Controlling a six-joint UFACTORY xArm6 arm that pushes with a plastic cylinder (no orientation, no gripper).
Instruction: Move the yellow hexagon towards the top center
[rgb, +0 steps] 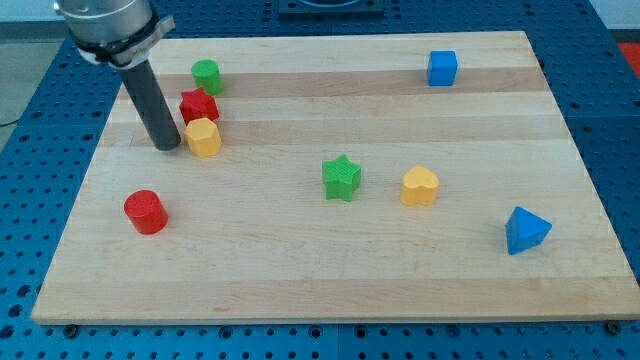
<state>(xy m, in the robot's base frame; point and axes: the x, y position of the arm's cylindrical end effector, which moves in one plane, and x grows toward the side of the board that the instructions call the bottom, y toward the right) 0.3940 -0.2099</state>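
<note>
My tip (168, 146) rests on the bench (300, 270) near its upper left corner, at the end of a straight dark rod that comes down from the view's top left. There are no fingers on this rig (only the plain rod), so there is nothing to open or close, and nothing is gripped. Just to the view's right of my tip sits the yellow hexagon (203, 137), so close that I cannot tell whether the two touch. Directly above the hexagon, touching or nearly so, is the red star (198, 104), and above that, near the bench's top edge, stands the green cylinder (207, 74). These three form a short column running up the view. Lower down on the left, well apart from them, is the red cylinder (146, 211). Towards the middle of the bench I see the green star (342, 177), with the yellow heart (420, 186) near it on the view's right. The blue cube (442, 68) sits near the top edge on the right, and the blue triangular block (526, 230) lies towards the lower right.
</note>
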